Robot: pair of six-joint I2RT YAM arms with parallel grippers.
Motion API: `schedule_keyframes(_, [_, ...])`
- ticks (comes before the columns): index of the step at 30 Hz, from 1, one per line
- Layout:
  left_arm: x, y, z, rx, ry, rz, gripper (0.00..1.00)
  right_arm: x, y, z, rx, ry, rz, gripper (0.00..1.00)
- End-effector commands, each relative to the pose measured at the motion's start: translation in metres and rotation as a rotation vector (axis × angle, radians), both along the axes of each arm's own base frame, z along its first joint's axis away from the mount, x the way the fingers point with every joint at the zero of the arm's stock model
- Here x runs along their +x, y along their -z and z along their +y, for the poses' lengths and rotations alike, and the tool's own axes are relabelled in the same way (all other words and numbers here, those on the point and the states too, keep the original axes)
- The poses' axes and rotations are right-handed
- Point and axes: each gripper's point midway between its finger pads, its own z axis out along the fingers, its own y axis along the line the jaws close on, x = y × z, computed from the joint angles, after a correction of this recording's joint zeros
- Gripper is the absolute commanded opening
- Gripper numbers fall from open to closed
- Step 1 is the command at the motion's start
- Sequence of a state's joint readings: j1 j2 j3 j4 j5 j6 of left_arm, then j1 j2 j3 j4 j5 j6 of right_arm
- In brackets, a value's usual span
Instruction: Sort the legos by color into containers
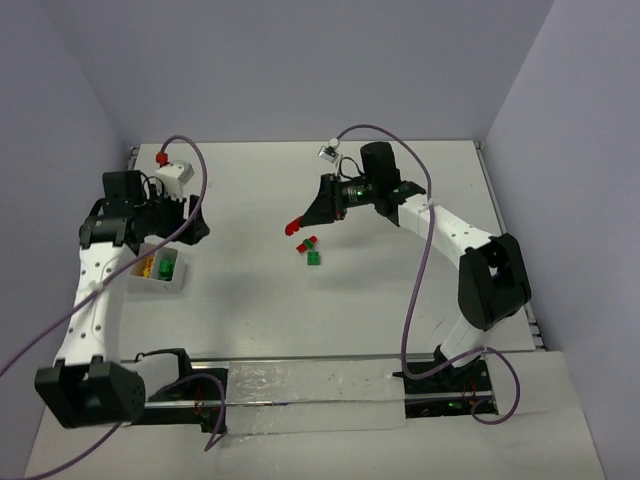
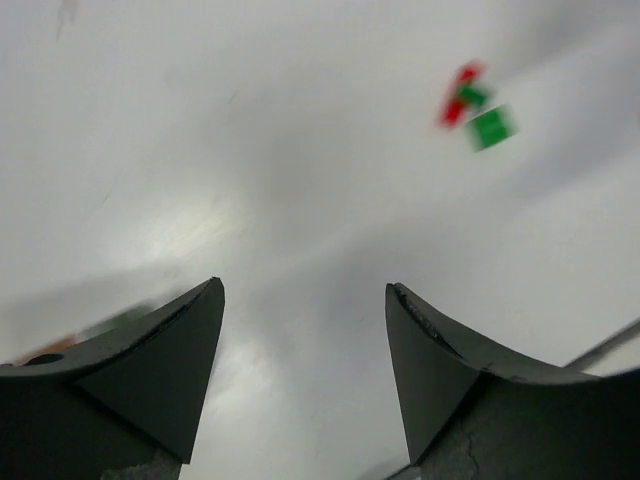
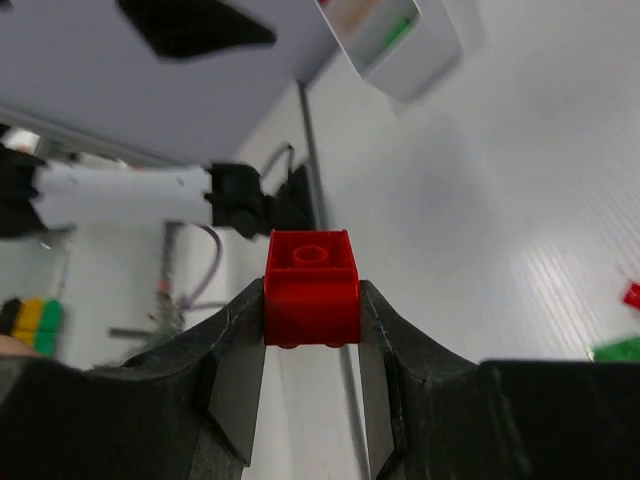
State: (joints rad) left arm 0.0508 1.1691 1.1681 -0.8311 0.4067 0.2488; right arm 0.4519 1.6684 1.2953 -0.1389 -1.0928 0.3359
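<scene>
The right gripper [image 3: 312, 310] is clamped on a red brick [image 3: 310, 275], one finger on each side face, hollow underside showing and the brick sitting square. It holds the brick in the air over the middle of the table [image 1: 400, 300], well above the loose bricks [image 1: 311, 251], a small red and green cluster lying on the surface.

The left gripper [image 2: 305, 290] hangs by the table's left edge, next to the white bin [image 1: 160, 268]. Its jaws stand wide apart with nothing between them. The bin already holds yellow and green pieces. I cannot tell whether it is divided inside.

The step in hand looks like carrying: a red brick has been picked up and must now go to the place for red. No other container shows in these views, so the bin by the left edge seems the likely target.

The next move calls for a long reach across the table to the left. The left arm sits close to the bin, so the two arms could crowd each other there. The release should be low and centred over the right spot, since so small a brick could bounce out.
</scene>
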Motion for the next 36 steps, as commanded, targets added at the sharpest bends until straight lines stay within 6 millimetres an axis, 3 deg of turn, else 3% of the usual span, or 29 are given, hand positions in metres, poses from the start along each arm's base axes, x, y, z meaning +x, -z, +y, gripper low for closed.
schedule_keyframes(1, [-0.032, -0.074, -0.071, -0.338, 0.307, -0.229, 0.75, -0.006, -0.058, 0.017, 0.281, -0.064, 0.120, 0.00])
schedule_keyframes(9, [-0.039, -0.116, -0.110, -0.480, 0.381, -0.472, 0.73, -0.009, -0.091, 0.014, 0.538, -0.049, 0.336, 0.00])
schedule_keyframes(16, [-0.050, -0.116, -0.157, -0.482, 0.517, -0.477, 0.78, -0.029, -0.110, 0.023, 0.606, -0.129, 0.336, 0.00])
schedule_keyframes(24, [-0.038, -0.123, -0.174, -0.489, 0.517, -0.501, 0.80, -0.041, -0.115, 0.027, 0.610, -0.173, 0.331, 0.00])
schedule_keyframes(36, [-0.035, -0.130, -0.186, -0.512, 0.533, -0.491, 0.61, -0.046, -0.113, 0.031, 0.598, -0.201, 0.339, 0.00])
